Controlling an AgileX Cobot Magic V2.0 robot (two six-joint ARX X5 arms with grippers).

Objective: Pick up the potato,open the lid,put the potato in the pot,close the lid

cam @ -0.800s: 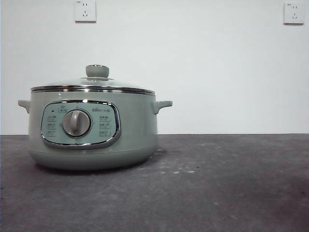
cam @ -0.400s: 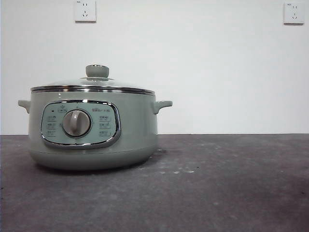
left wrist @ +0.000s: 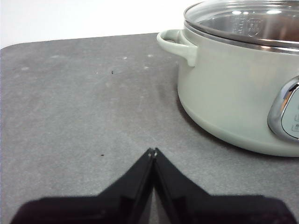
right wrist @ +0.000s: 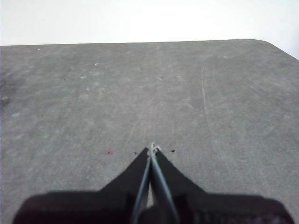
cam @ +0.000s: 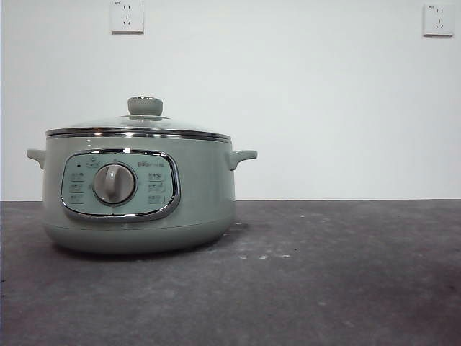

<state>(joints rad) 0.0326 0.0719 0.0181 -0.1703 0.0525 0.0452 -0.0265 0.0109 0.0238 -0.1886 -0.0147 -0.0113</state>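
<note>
The pale green pot (cam: 138, 193) stands on the left of the dark table, its control panel and dial facing the front view. The glass lid (cam: 138, 128) with its green knob (cam: 145, 106) rests shut on the pot. The potato is out of view in every frame. My left gripper (left wrist: 153, 151) is shut and empty, low over the table beside the pot (left wrist: 238, 88), near one side handle (left wrist: 175, 44). Over bare table, away from the pot, my right gripper (right wrist: 152, 148) is shut and empty. Neither arm shows in the front view.
The dark grey table (cam: 324, 274) stretches to the right of the pot. A white wall with two sockets (cam: 127, 16) stands behind. The table's far edge and a rounded corner (right wrist: 268, 44) show in the right wrist view.
</note>
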